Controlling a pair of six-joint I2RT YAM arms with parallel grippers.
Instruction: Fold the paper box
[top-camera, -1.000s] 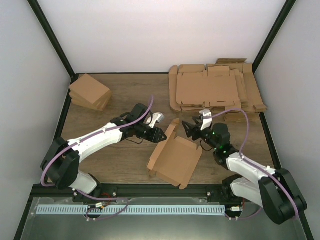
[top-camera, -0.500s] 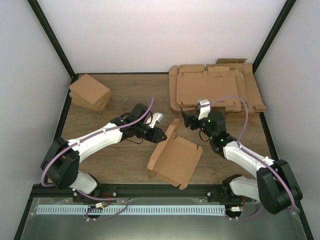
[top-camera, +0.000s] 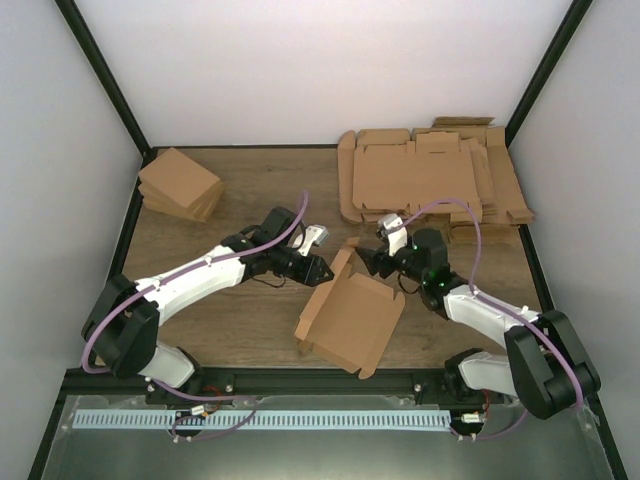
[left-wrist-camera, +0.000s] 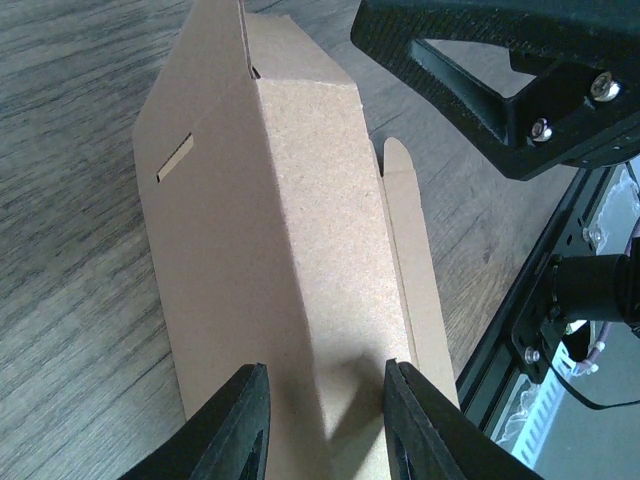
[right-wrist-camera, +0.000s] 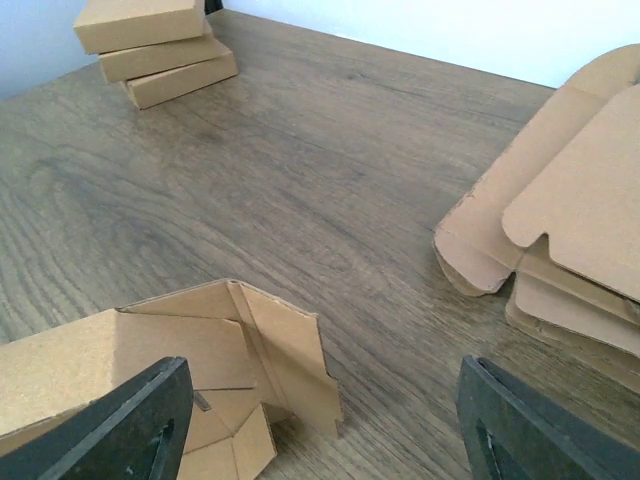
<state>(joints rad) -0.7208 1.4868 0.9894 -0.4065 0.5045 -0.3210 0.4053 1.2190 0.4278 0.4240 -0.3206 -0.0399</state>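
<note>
no readable text, labels, brands, numbers or signs in any view, paper box (top-camera: 350, 318) plain unprinted brown at frame centre, flat sheet stack (top-camera: 420, 180) upper right and small box pile (top-camera: 180, 185) upper left equally blank

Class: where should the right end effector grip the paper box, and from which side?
The upright flap at the paper box's far corner, approached from the right, jaws astride the thin edge; the left end effector clamps the left wall.
</note>
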